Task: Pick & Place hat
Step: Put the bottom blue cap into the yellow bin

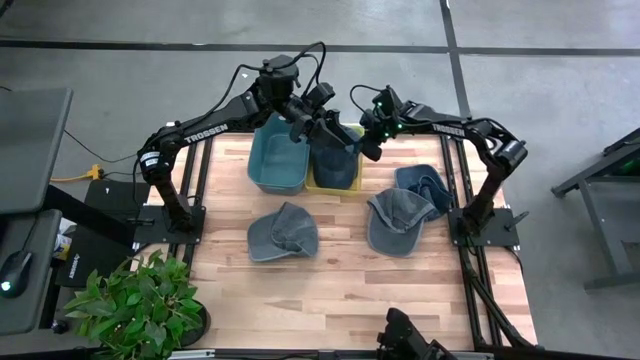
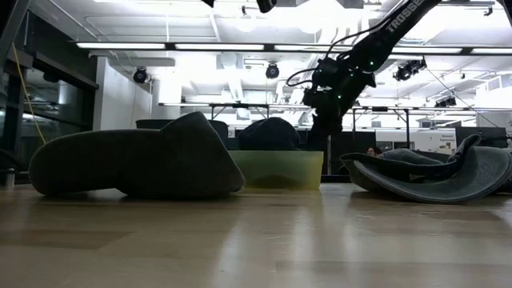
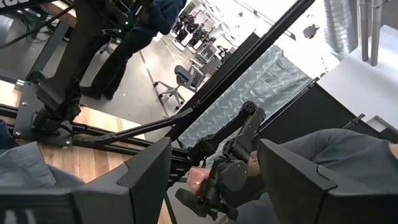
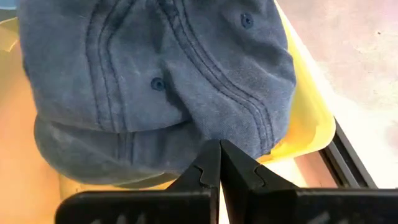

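Blue hat (image 4: 155,81) in yellow bin (image 4: 308,121)

The high view looks straight down from well above, taking in the whole wooden table (image 1: 340,290), both arm bases and the floor past the far and side edges. The low view sits at table-top height at the near edge, facing level across the boards to the yellow bin (image 2: 276,170) at the far edge, which the high view shares. The left wrist view faces outward over the table's right edge into the room, while the right wrist view looks down from very near on a blue cap (image 4: 155,87) in that bin.
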Robot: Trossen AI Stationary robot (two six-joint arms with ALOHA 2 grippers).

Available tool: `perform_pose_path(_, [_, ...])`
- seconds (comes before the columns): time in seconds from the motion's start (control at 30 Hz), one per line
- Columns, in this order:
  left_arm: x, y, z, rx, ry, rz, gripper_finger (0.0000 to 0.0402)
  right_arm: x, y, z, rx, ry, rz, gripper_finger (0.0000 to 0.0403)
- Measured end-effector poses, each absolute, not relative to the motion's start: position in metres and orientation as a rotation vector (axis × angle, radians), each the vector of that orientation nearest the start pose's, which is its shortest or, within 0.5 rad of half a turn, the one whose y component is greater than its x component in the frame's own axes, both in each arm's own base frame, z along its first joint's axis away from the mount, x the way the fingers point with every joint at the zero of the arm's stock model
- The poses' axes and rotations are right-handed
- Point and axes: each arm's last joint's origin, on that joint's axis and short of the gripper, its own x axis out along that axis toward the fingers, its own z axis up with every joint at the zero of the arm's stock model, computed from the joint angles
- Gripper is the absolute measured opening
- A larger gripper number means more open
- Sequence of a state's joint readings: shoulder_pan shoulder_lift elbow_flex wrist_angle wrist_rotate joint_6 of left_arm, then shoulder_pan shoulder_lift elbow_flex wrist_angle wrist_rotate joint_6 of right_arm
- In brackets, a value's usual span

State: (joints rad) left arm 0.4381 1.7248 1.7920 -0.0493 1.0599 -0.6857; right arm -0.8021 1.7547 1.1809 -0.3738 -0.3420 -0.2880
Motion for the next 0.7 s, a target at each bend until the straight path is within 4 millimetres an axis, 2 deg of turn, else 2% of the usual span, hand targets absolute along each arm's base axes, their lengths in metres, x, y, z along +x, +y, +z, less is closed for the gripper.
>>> perform_pose_path(0.27, [0.357,0.140,0.442,-0.655,0.203,-0.595,0.0236,0.270,-0.255,0.189,0.259,0.841,-0.298,0.0000])
perform_pose_path(0.7, [0.358,0.140,0.442,-0.662,0.204,-0.592,0.0236,0.273,-0.261,0.167,0.357,0.885,-0.377,0.0000])
